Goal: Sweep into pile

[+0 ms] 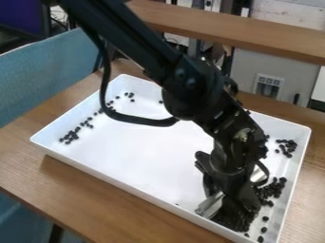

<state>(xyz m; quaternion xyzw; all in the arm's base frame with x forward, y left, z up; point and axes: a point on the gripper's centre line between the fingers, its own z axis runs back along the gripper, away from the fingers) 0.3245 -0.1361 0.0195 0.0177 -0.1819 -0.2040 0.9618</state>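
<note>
— In the camera view, where do you find the gripper [232, 191]?
— It is low in the view, at the right, inside the white tray [146, 147]. The black arm [130, 31] comes down to it from the upper left, with a cable [143, 122] hanging in a loop.
— Is it open or closed, please?
— This I cannot tell. I see one shiny metal piece [210, 205] at its lower left and another bright part [258, 175] at its right, but I cannot say if it grips them.
— And the dark beans [277, 187]?
— The thickest group lies under the gripper and just beside it, towards the nearest corner. Several single beans are close to this corner. A smaller group is farther up, near the right wall, and a loose line follows the left wall towards the far corner.
— On what does the tray stand?
— On a wooden table [18, 163]. Behind the table's left part is a blue cloth surface [38, 71].
</note>
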